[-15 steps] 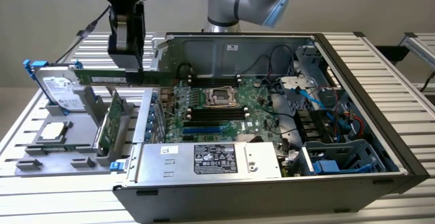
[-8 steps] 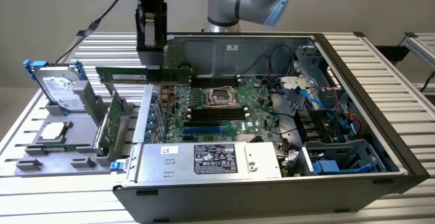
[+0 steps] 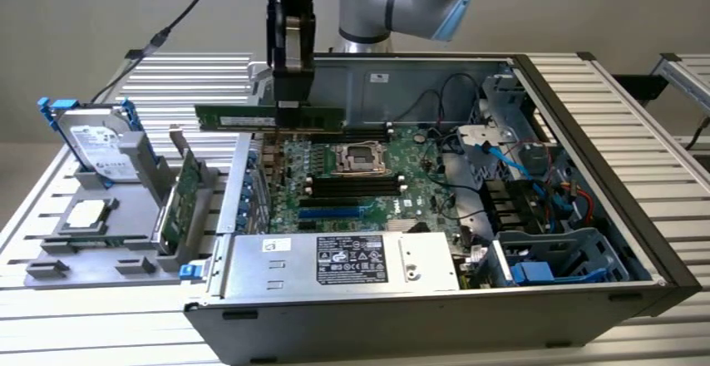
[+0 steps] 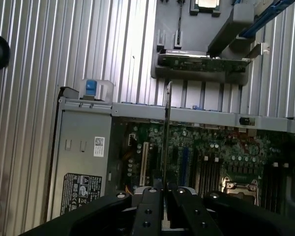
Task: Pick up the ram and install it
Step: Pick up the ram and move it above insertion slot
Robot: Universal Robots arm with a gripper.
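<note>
The ram (image 3: 239, 118), a long thin green stick with dark chips, hangs level in the air above the far left edge of the open computer case (image 3: 577, 241). My gripper (image 3: 291, 96) is shut on it near its middle, fingers pointing down. In the wrist view the ram (image 4: 167, 118) shows edge-on, running away from the black fingers (image 4: 150, 206) that clamp it. Below it lies the green motherboard (image 3: 344, 185) with its dark memory slots (image 3: 352, 185) beside the CPU socket (image 3: 363, 155).
A grey holder (image 3: 95, 254) on the exterior view's left carries the silver hard drive with blue rails (image 3: 95, 141), a taller green expansion card (image 3: 178, 195) and a CPU (image 3: 86, 215). The power supply (image 3: 344, 259), blue cables (image 3: 505, 154) and drive cage (image 3: 554, 258) crowd the case.
</note>
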